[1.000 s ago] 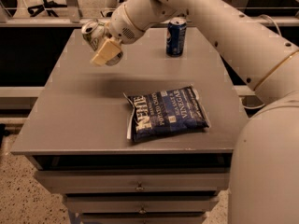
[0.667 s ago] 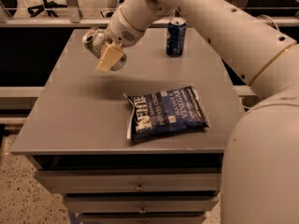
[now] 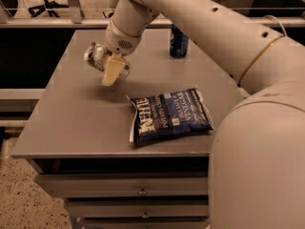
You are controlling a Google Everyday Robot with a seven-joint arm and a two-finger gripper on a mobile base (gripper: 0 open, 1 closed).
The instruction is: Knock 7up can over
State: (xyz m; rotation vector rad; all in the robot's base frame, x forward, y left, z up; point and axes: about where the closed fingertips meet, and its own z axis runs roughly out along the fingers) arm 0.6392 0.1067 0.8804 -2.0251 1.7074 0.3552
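Over left-rear part of grey table [image 3: 66, 123], camera view: gripper [image 3: 112, 74] hangs from white arm; beige finger [image 3: 110, 70] lies across 7up can [image 3: 94, 56]; fingers starting to open round can; can tipped on its side, silver end toward left, apparently clear of tabletop with shadow beneath; dark blue soda can [image 3: 178, 42] upright at rear; Kettle chip bag [image 3: 169, 116] flat near front edge; drawers [image 3: 143, 191] below.

Gray drawer table [image 3: 71, 123] | speckled floor [image 3: 19, 197] | office chair [image 3: 44, 3] behind | dim light
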